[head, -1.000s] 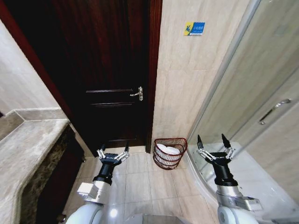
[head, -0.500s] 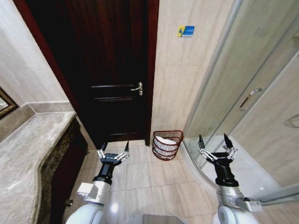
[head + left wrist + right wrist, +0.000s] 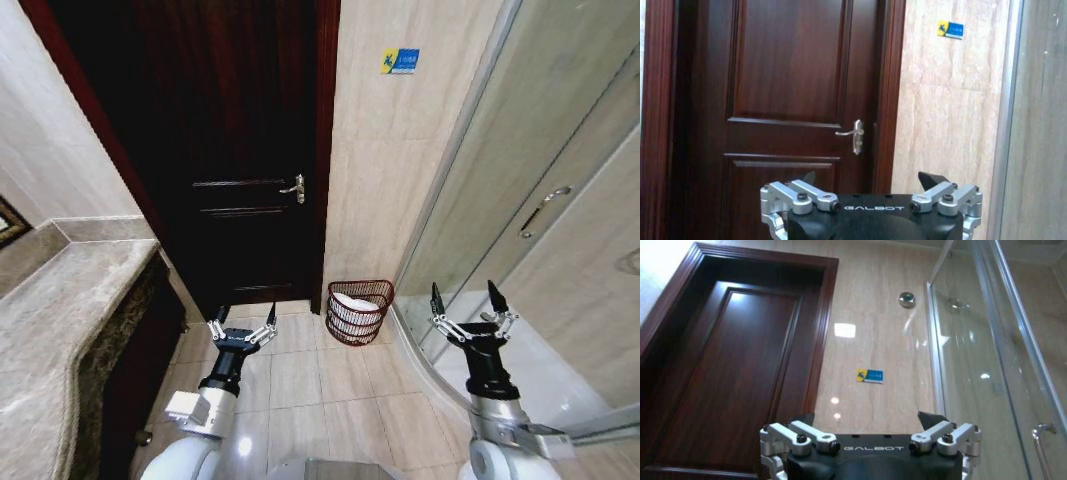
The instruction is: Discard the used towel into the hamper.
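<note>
The hamper [image 3: 360, 311], a small round reddish-brown wire basket, stands on the tiled floor [image 3: 300, 385] against the beige tiled wall [image 3: 385, 180], between the dark wooden door [image 3: 235, 150] and the glass shower enclosure [image 3: 520, 200]; a white towel [image 3: 357, 303] lies inside it. The left pincer [image 3: 242, 328] hangs low before the door, spread and holding nothing; the right pincer [image 3: 467, 303] hangs by the shower glass, likewise spread and holding nothing. A marble counter [image 3: 50, 310] runs along the robot's left; a small blue sign [image 3: 400, 61] sits high on the wall.
</note>
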`<state>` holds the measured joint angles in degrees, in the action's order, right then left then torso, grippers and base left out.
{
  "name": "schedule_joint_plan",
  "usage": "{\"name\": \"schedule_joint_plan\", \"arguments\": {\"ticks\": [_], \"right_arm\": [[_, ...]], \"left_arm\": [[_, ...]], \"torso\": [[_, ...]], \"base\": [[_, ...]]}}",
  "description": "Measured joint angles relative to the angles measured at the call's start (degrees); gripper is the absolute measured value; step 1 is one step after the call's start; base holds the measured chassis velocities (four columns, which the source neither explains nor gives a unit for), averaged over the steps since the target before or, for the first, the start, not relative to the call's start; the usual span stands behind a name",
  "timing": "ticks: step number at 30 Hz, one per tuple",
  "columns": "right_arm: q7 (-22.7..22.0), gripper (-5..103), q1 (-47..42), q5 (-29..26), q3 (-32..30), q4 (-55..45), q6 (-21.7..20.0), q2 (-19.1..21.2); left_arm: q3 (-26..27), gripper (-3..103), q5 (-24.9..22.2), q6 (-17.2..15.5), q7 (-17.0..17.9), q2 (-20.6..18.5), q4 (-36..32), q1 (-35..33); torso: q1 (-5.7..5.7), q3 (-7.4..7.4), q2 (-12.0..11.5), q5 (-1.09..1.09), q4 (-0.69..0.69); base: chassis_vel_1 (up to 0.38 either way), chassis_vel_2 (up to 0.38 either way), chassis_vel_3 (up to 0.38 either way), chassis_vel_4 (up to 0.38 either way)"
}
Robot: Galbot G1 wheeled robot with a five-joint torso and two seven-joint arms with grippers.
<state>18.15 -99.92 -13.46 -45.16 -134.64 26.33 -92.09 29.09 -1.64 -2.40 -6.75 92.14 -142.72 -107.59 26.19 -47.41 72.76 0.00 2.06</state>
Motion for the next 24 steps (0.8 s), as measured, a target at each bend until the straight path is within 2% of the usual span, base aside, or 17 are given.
{"name": "schedule_joint_plan", "arguments": {"ticks": [19, 24], "right_arm": [[0.7, 100, 1.0, -1.0, -1.0, 3.7, 7.4, 0.0], [0.3, 100, 1.8, -0.9, -1.0, 3.6, 7.7, 0.0]], "left_arm": [[0.0, 100, 0.0, 0.0, 0.0, 0.0, 0.0, 0.0], [0.0, 100, 0.0, 0.0, 0.0, 0.0, 0.0, 0.0]], "torso": [[-2.8, 3.44, -6.3, 0.0, 0.0], [-3.4, 4.12, -7.6, 0.0, 0.0]], "base": [[0.0, 0.0, 0.0, 0.0], [0.0, 0.0, 0.0, 0.0]]}}
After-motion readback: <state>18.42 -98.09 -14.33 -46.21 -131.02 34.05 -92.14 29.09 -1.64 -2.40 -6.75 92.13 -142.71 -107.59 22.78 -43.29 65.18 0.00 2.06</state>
